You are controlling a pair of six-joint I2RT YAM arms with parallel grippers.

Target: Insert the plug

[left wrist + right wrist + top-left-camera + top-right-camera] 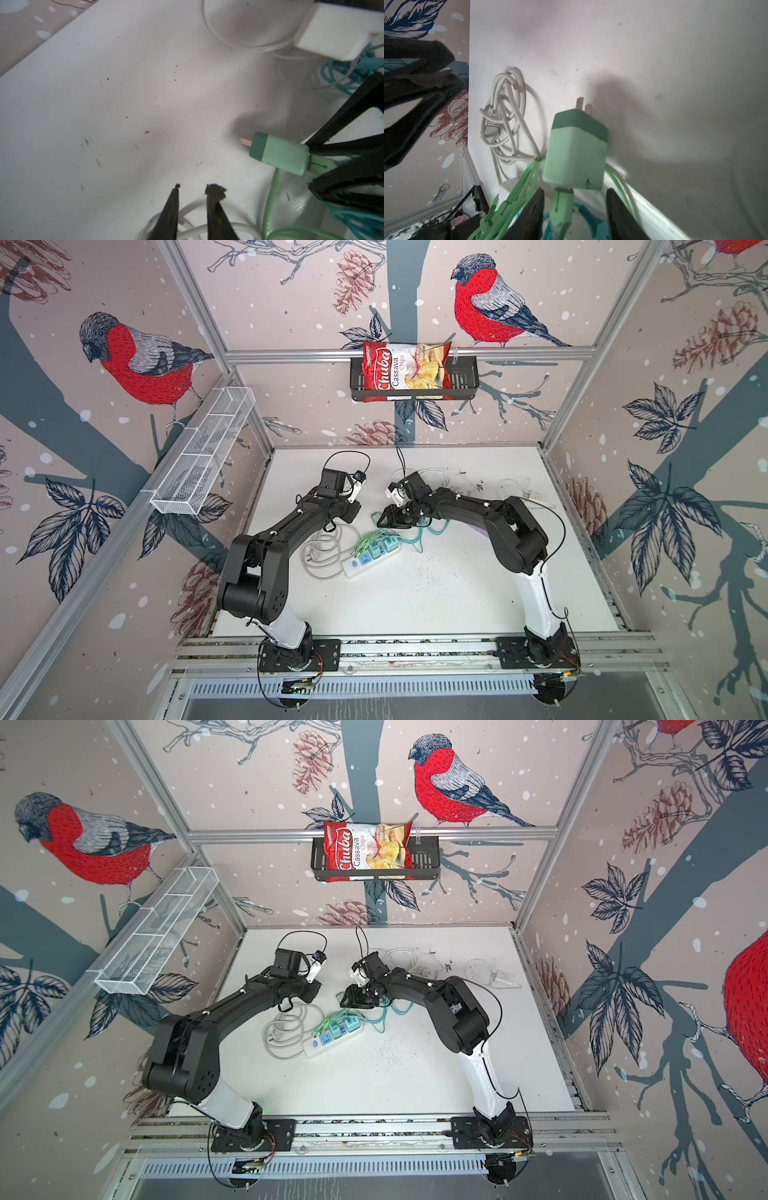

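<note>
In both top views your white power strip (368,558) lies mid-worktop (457,593), the right pincer (380,519) at its 12 o'clock. Your left wrist view shows the left pincer (192,190) narrowly parted, empty. Your right wrist view shows the matte green plug (576,149), boxy, prongs bare, its cable end between the right pincer's parted fingers; grip unclear.

The chip bag (406,371) reads "Chuba Cassava Chips".

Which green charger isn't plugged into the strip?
The light-green plug at the right gripper, prongs bare; the others sit seated in the power strip.
</note>
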